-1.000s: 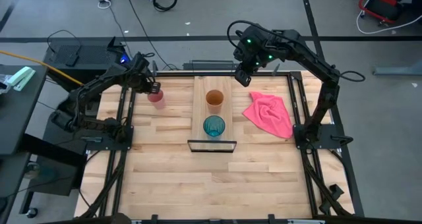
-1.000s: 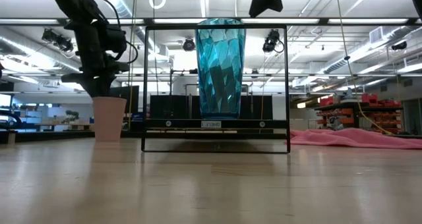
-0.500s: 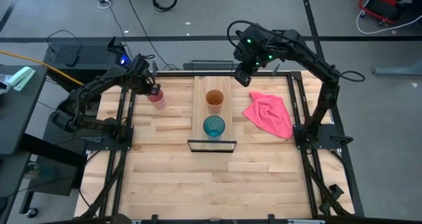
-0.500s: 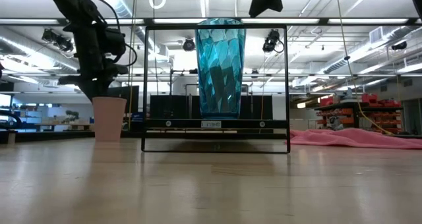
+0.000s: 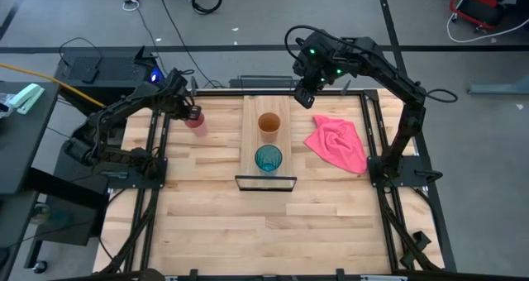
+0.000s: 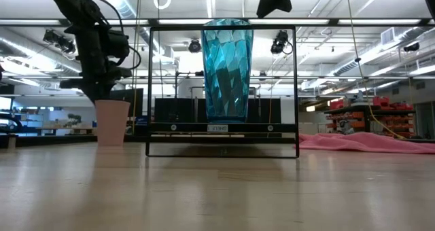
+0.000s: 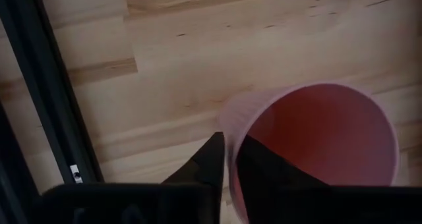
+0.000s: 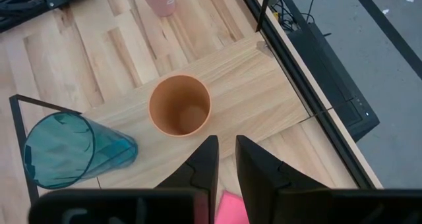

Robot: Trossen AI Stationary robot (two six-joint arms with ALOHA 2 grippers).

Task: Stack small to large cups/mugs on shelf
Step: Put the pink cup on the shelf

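On a wooden bench (image 5: 273,223), the left gripper (image 7: 228,159) pinches the pink cup's (image 7: 316,141) rim between near-closed jaws; the thin one-sided hold could tip it. The right gripper (image 8: 225,159), jaws nearly closed and empty, hovers above the shelf (image 5: 253,132).

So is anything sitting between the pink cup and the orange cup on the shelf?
Nothing visible. Only bare tabletop lies between the pink cup, straddled at its rim by the left gripper, and the orange cup on the shelf.
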